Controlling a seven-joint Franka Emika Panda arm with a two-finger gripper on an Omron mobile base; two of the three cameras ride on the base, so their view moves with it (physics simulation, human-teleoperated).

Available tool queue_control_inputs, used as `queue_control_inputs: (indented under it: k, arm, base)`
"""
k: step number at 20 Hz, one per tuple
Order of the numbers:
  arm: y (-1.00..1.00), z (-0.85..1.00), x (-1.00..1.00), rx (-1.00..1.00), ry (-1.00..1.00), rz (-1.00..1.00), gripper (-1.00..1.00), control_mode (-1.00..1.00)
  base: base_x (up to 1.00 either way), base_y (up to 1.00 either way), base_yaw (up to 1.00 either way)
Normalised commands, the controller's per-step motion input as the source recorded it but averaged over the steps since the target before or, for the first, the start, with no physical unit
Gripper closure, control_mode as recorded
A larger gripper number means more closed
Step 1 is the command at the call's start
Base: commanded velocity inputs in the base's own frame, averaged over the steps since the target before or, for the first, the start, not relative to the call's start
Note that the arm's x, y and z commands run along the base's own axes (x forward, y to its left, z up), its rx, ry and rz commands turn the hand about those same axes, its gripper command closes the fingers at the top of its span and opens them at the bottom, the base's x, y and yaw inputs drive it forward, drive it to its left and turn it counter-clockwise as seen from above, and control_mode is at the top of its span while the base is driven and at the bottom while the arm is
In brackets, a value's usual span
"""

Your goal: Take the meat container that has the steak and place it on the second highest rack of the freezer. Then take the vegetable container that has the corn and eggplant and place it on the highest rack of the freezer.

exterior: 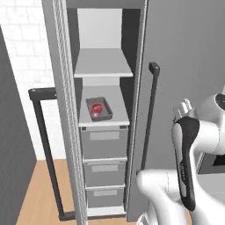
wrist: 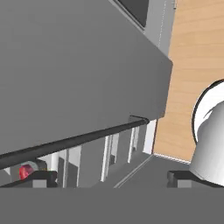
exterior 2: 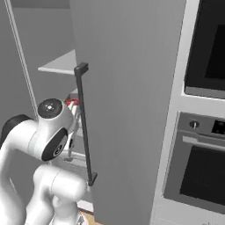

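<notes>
The meat container (exterior: 99, 109) with the steak (exterior: 96, 107) sits mid-shelf on the freezer's (exterior: 105, 132) second-highest rack, so the gripper (wrist: 111, 179) has its jaws wide open, empty.

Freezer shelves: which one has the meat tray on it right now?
The lower shelf board, just above the drawer fronts. It carries the meat container with the steak; the shelf board above carries nothing.

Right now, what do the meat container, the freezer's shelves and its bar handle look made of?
The meat container: dark grey, matte, maybe plastic or metal. The shelves: pale, flat boards with no gloss, material unclear. The bar handle: dark, smooth, likely metal or plastic. All rendered, so uncertain.
</notes>
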Motion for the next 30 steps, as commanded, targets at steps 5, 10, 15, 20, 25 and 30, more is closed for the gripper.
queue_control_inputs:
  k: [5,10,15,20,25,30]
  arm:
    - [0.0,0.0,0.0,0.0,0.0,0.0,-1.0,1.0]
    - [0.0,0.0,0.0,0.0,0.0,0.0,-1.0,1.0]
    - [0.0,0.0,0.0,0.0,0.0,0.0,-1.0,1.0]
    - [0.0,0.0,0.0,0.0,0.0,0.0,-1.0,1.0]
    - [0.0,0.0,0.0,0.0,0.0,0.0,-1.0,1.0]
    - [0.0,0.0,0.0,0.0,0.0,0.0,-1.0,1.0]
  base:
    - [-0.59,-0.82,-0.5]
    - [0.15,-1.0,-0.49]
    - [0.59,-1.0,-0.37]
    - [0.67,-1.0,-0.33]
    - [1.0,-1.0,-0.1]
    - [0.73,-1.0,0.14]
